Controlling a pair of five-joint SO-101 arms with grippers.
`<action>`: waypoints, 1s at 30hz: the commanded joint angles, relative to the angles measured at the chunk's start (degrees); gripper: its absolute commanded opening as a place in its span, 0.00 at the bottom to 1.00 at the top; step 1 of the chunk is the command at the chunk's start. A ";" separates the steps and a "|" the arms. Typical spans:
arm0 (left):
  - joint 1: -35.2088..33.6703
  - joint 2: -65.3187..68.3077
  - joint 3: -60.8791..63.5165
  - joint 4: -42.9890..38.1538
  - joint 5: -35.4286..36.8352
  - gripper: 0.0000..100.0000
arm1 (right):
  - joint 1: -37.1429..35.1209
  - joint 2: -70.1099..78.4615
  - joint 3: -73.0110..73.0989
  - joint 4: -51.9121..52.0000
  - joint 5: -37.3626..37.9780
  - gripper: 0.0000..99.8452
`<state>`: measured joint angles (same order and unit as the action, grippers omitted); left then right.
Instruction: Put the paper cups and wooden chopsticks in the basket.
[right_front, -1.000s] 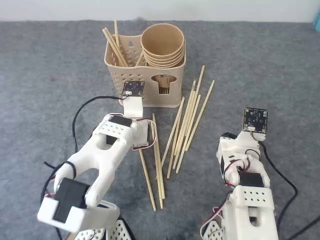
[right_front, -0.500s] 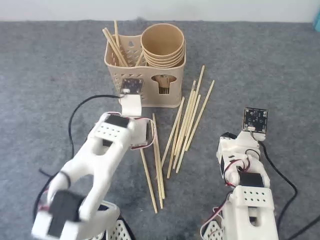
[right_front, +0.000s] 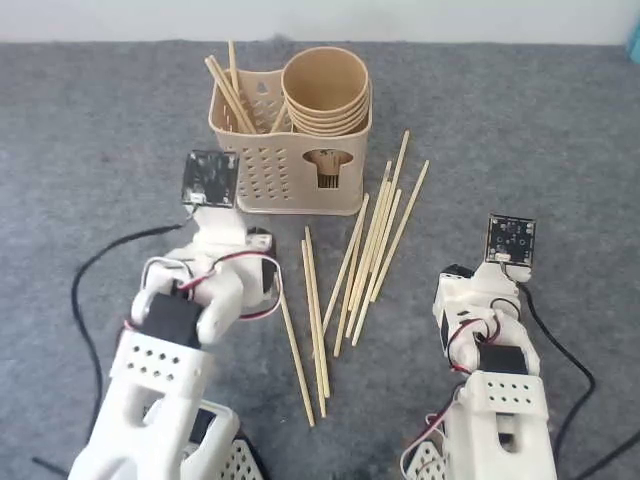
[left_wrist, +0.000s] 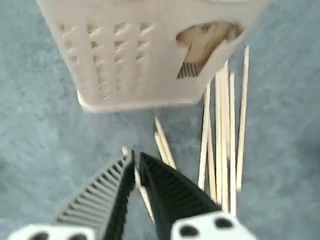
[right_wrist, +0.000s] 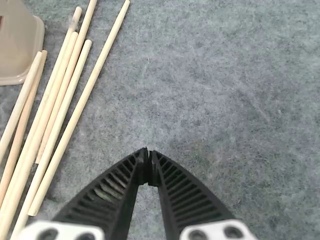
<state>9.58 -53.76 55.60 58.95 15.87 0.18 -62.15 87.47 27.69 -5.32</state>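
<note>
Showing the left arm moving and the right arm at rest over a grey felt mat (right_front: 520, 130), with the task partly done. The left gripper (left_wrist: 136, 159) has its two ribbed black fingers (left_wrist: 170, 185) drawn almost together, a thin slit between them, and nothing pinched. It hangs above the mat just short of the basket (left_wrist: 125, 60), and one loose chopstick (left_wrist: 146, 202) runs on the mat beneath its tips. The right gripper (right_wrist: 148, 152) is pressed tight, tip against tip, and empty. It hangs over bare mat, apart from the nearest loose sticks (right_wrist: 65, 100), with a corner of the basket at the edge of its view.

From above, the beige perforated basket (right_front: 290, 185) stands upright at the far middle of the mat. A nested stack of paper cups (right_front: 325, 85) fills its right side, the rims rising above the wall. Several wooden chopsticks (right_front: 228, 90) lean in its left side. A larger set of wooden chopsticks (right_front: 370, 245) lies loose on the mat in front of the basket and to its right, fanned between the two arms. The left arm (right_front: 200, 300) stands just before the basket's left corner, and the right arm (right_front: 490, 330) well to the right of the sticks.
</note>
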 joint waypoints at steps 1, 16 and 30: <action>-1.41 -2.02 9.63 -12.40 0.53 0.04 | 0.57 -1.71 -0.44 -1.27 0.35 0.01; 1.32 -1.32 15.78 -9.85 8.09 0.31 | 0.57 -1.71 -0.26 -0.84 0.35 0.01; 1.32 24.35 3.74 -10.02 9.67 0.12 | 0.57 -1.71 -0.26 -0.84 0.26 0.01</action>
<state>10.73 -34.51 64.66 49.54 24.92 0.18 -62.15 87.47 27.69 -5.32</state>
